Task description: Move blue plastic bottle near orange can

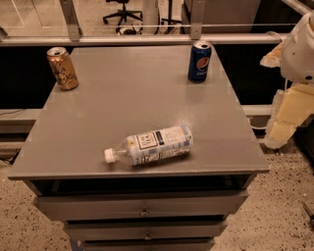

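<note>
The blue plastic bottle lay on its side on the grey cabinet top, close to the near edge and a little left of the middle. Its white cap pointed left and its label faced up. The orange can stood upright in the far left corner, well apart from the bottle. A dark blue Pepsi can stood upright near the far edge, right of centre. The gripper hung off the right side of the cabinet, beyond its edge and below the pale arm, touching none of the three containers. It was open. Drawers showed below the top, and an office chair stood on the far floor.
</note>
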`<state>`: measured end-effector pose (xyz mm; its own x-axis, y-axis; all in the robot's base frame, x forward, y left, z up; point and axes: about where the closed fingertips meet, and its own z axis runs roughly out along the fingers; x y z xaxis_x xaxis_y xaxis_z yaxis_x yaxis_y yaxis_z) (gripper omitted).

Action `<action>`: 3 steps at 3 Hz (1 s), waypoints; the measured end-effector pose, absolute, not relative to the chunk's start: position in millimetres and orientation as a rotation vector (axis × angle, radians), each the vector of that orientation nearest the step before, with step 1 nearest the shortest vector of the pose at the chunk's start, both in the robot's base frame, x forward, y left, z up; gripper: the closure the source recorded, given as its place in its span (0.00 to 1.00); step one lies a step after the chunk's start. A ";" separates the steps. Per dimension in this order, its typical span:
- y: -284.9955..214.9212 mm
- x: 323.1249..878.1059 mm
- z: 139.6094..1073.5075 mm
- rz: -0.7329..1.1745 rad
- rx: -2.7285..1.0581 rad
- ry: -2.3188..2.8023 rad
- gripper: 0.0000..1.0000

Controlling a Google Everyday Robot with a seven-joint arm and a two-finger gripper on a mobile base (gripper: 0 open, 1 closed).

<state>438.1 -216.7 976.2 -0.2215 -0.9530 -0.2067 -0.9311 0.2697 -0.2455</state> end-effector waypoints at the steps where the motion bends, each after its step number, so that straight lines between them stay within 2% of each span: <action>1: -216.6 438.1 976.2 -0.099 -1.725 2.232 0.00; 2: -198.8 449.0 965.3 -0.018 -1.731 2.192 0.00; 3: -151.9 468.4 928.7 0.150 -1.743 2.146 0.00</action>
<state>468.4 -151.9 928.7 -0.1657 -0.9226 -0.3483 -0.9620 0.2289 -0.1485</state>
